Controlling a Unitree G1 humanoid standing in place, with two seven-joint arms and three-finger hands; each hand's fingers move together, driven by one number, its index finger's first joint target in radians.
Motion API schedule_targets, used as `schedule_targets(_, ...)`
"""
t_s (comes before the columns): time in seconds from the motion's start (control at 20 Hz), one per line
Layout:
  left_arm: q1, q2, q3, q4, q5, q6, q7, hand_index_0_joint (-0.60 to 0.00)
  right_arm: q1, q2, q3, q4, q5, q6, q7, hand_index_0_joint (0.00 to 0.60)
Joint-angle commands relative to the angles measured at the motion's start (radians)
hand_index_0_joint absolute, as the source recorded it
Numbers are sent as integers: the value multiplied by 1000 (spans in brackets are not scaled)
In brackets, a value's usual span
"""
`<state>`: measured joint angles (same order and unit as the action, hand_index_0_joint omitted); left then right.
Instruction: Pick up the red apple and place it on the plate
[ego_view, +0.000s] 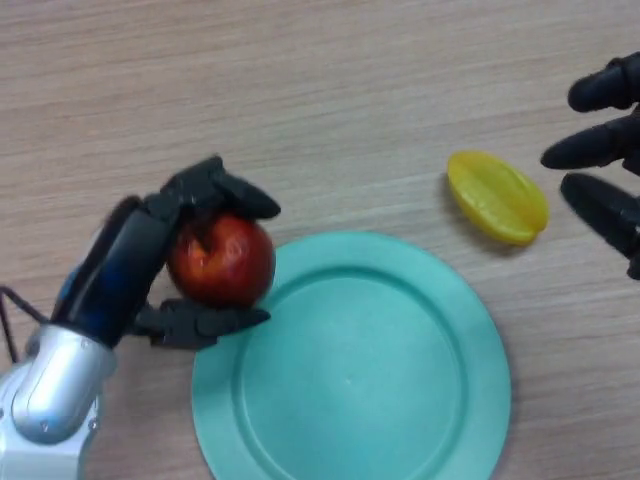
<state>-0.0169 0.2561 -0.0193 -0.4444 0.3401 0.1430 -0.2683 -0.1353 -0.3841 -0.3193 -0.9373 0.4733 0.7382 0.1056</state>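
Observation:
The red apple (222, 260) is held in my left hand (135, 260), whose fingers curl over its top and whose thumb lies under it. The apple is at the left rim of the teal plate (400, 400), partly over its edge. It is held above the plate, not resting on it. My right hand (605, 150) shows at the right edge of the head view with its fingers straight and spread, holding nothing.
A yellow star-shaped fruit (497, 196) lies on the wooden table (320, 90) just beyond the plate's upper right, close to my right hand's fingertips.

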Motion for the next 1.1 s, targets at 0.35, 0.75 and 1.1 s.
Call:
schedule_targets(0.35, 202, -12, -92, -197, 28, -116, -26, -600, -46, -25, -23, -50, 21, -83, -25, 0)
schedule_targets(0.75, 115, -26, -20, -303, -143, -97, -24, 0, -87, -39, 8, -24, -13, -73, -33, 0)
schedule_targets(1.1, 67, -31, 124, -455, -312, 91, -25, 0, -115, -27, 18, -2, -11, -78, -50, 0)
